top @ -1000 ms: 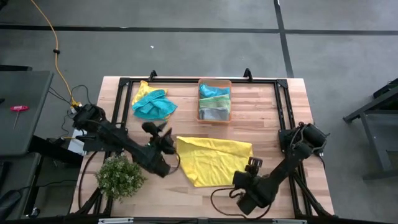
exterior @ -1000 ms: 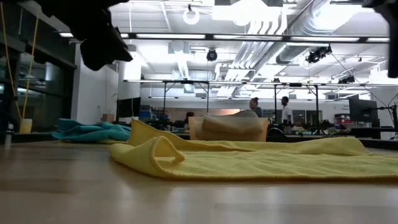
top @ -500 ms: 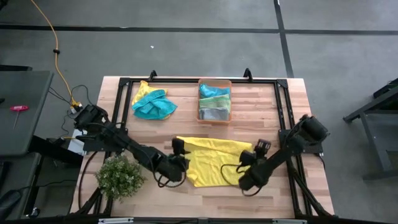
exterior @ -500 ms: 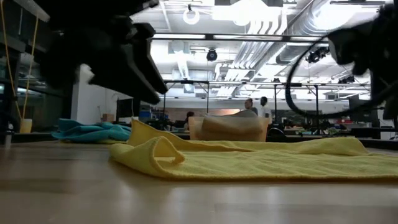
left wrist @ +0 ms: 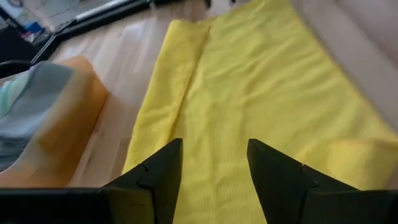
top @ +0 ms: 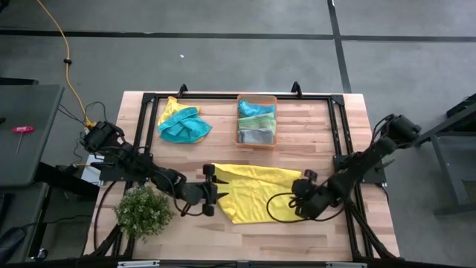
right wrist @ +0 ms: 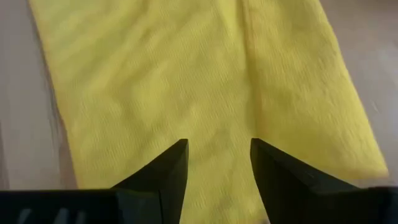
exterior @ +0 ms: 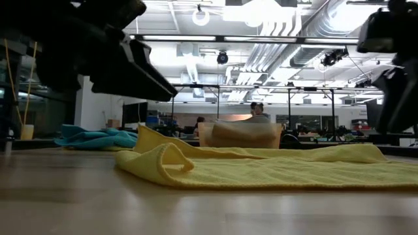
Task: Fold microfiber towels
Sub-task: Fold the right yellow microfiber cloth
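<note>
Both arms have closed in slightly over the last second and now flank the yellow microfiber towel (top: 255, 191), which lies spread and rumpled at mid-worktop (top: 320, 126), one long edge rolled over. The left gripper (top: 209, 190) sits at the towel's left edge, the right gripper (top: 304, 192) at its right edge; in both wrist views the fingers (left wrist: 163, 169) stand open over yellow cloth, holding nothing (right wrist: 166, 168). This closing-in suggests the opposite edges are about to be pinched for a first fold; no fold is yet made. Behind the towel, the orange bin (top: 256, 120) holds folded towels in green, teal and grey. A teal towel (top: 183, 127) lies heaped over another yellow cloth at far left. A potted plant (top: 143, 211) stands near the left arm.
</note>
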